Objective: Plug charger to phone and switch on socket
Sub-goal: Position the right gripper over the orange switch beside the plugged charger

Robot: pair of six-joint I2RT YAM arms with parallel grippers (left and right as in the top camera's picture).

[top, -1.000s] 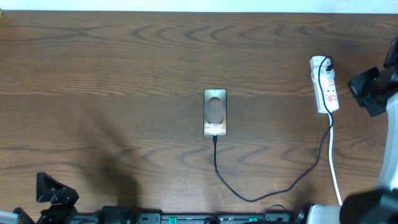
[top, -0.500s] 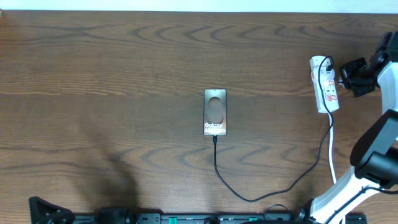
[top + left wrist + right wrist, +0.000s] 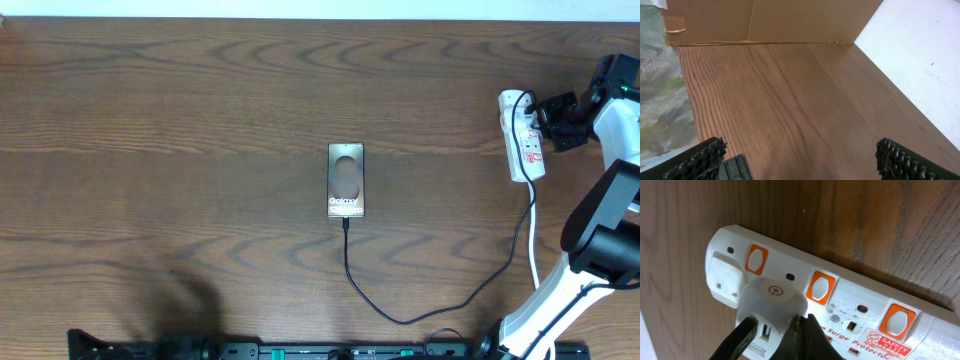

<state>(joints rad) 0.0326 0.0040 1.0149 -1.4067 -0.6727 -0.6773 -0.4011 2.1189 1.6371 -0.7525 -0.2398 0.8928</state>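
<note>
My right hand (image 3: 543,112) is out at the far right of the surface (image 3: 200,120), just beside the socket (image 3: 521,135) near its far end. It is closed, its fingers (image 3: 742,340) drawn together with nothing gripped between them. In the wrist view the tips hang over a white adapter (image 3: 771,296) plugged into the socket's second outlet from the end, close to the first two orange switches (image 3: 756,260) (whether the tips actually press on the adapter I cannot tell).

My left hand (image 3: 799,150) is spread wide and holds nothing. Its two ribbed pads (image 3: 700,160) sit at the bottom corners of its own view over bare wood.

The phone (image 3: 346,180) lies flat in the middle of the surface, its white lettering at the end nearer me. The charger (image 3: 400,318) has its small tip meeting that near short edge. Its thin black cable runs toward me, curves right and climbs up to the far end of the socket. A white cord (image 3: 538,270) leaves the socket's near end and runs down toward my base.
</note>
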